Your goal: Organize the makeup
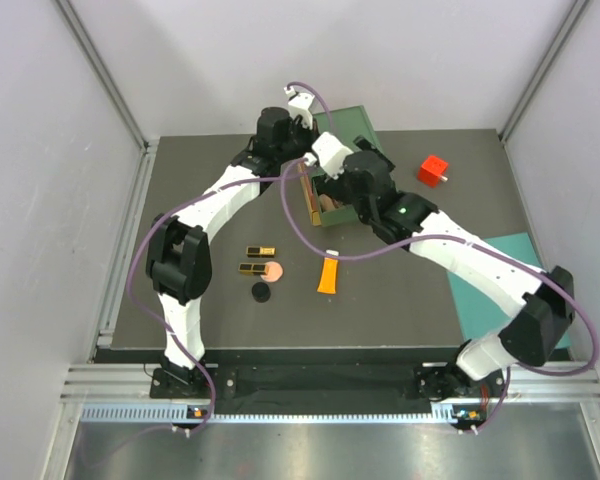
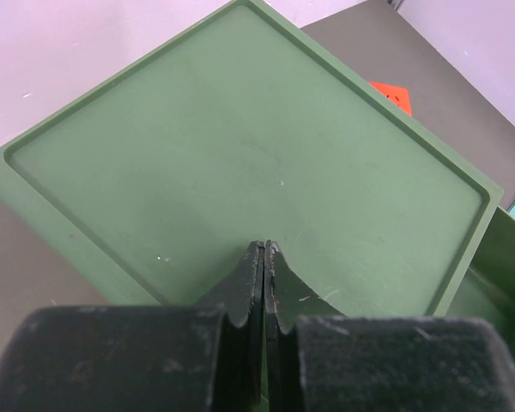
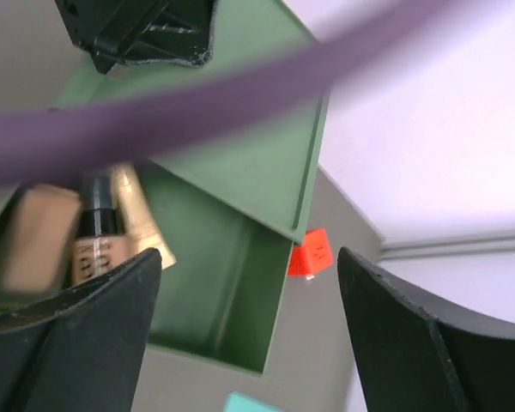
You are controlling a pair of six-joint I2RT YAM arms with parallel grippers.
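Bottles (image 3: pixel 93 253) in drawer (image 3: pixel 232 296). Cases (image 1: pixel 261 251), compact (image 1: pixel 272 269), disc (image 1: pixel 261 292), tube (image 1: pixel 328 273) wait on table (image 1: pixel 400 300). My left claw (image 2: pixel 264 249) together, empty. My right claw (image 3: pixel 249 257) apart, empty, over drawer.

Dark tabletop (image 1: pixel 380 310), pale walls (image 1: pixel 40 200)

Dark grey desk (image 1: pixel 380 310), pale walls (image 1: pixel 330 50) on three sides. Green box (image 1: pixel 357 124) at far centre, flat recessed lid on top, one drawer (image 3: pixel 240 292) pulled open. Red cube (image 1: pixel 433 170) right of box, apart from it, on bare desk. Teal mat (image 1: pixel 485 305) flat at right edge, well apart from cube.
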